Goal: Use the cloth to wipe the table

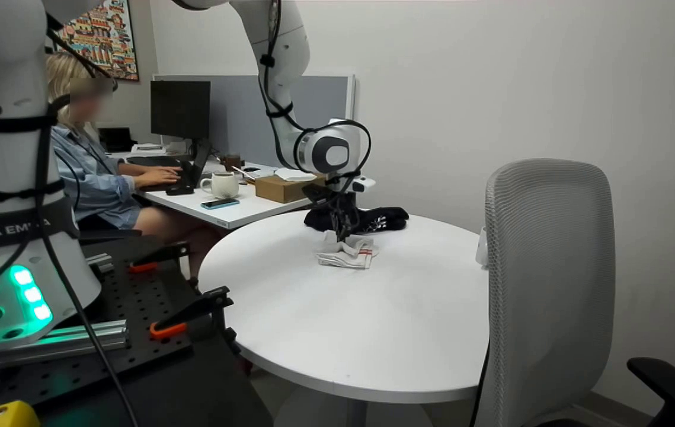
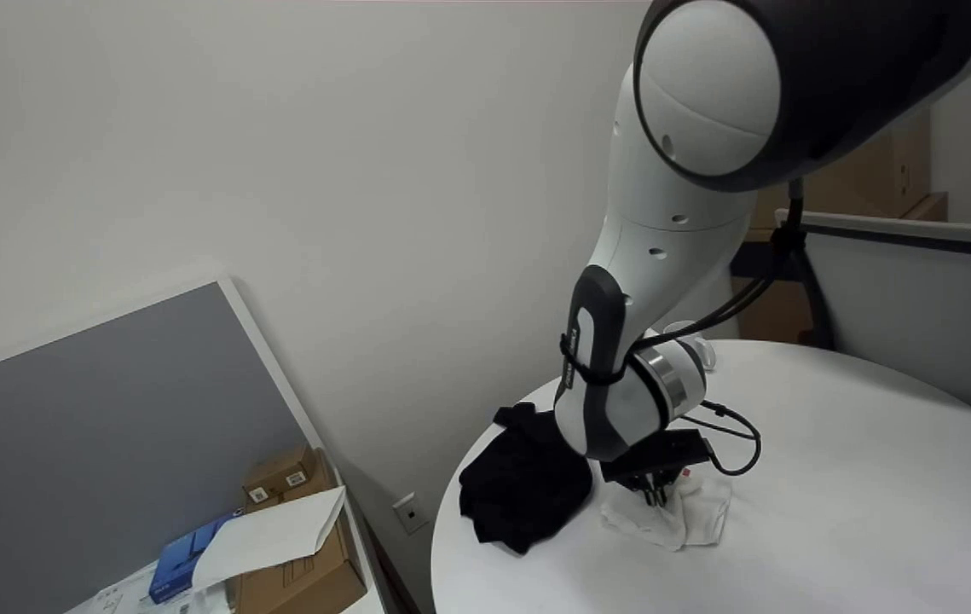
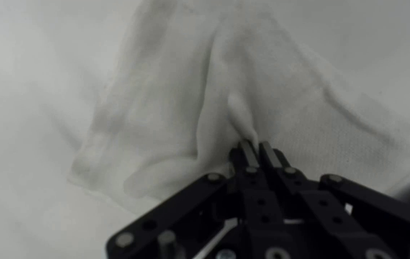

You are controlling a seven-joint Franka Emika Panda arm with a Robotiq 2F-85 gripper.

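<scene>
A white cloth with red stripes lies crumpled on the round white table point(image 1: 361, 332). The cloth shows in both exterior views point(image 1: 346, 260) point(image 2: 705, 512) and fills much of the wrist view point(image 3: 161, 115). My gripper points down onto it in both exterior views point(image 1: 342, 236) point(image 2: 656, 500). In the wrist view my gripper's point(image 3: 258, 145) two fingers are close together, with a raised fold of the cloth pinched between the tips. The rest of the cloth spreads on the table around the fingers. The part of the cloth under the gripper is hidden.
A black garment point(image 1: 381, 219) lies beside the cloth, near the wall; it also shows in an exterior view point(image 2: 528, 482). A grey chair point(image 1: 550, 267) stands at the table's edge. A small white object point(image 1: 482, 249) is near it. A desk with a mug point(image 1: 222, 185) and cardboard box point(image 1: 282, 188) adjoins, with a seated person.
</scene>
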